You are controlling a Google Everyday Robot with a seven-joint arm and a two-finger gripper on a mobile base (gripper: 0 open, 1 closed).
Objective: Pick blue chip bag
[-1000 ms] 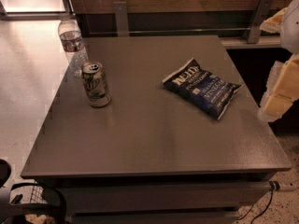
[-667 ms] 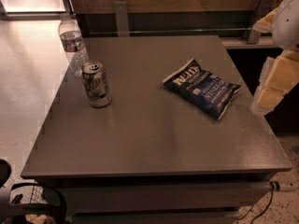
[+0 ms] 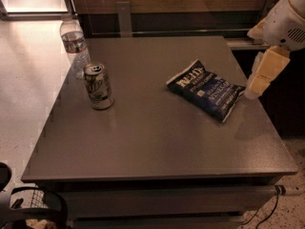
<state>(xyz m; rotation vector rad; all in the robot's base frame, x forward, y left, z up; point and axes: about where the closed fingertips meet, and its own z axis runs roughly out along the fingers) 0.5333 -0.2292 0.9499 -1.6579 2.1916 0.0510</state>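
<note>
One blue chip bag [image 3: 206, 90], one can [image 3: 98, 86], one bottle [image 3: 74, 44] — one tool [image 3: 254, 86] beside bag.

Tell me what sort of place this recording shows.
Probably an office break area or a lab mock-up: a grey table on speckled flooring holds a blue chip bag, a can and a water bottle. The gripper hangs at the table's right edge, beside the bag.

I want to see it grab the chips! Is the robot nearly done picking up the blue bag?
Not yet. Done: nothing is lifted so far; the blue chip bag lies flat on the table. In hand: the end effector hangs at the table's right edge, close beside the bag's right end, with the bag not yet in it. Left: take hold of the bag and raise it off the table.
</note>
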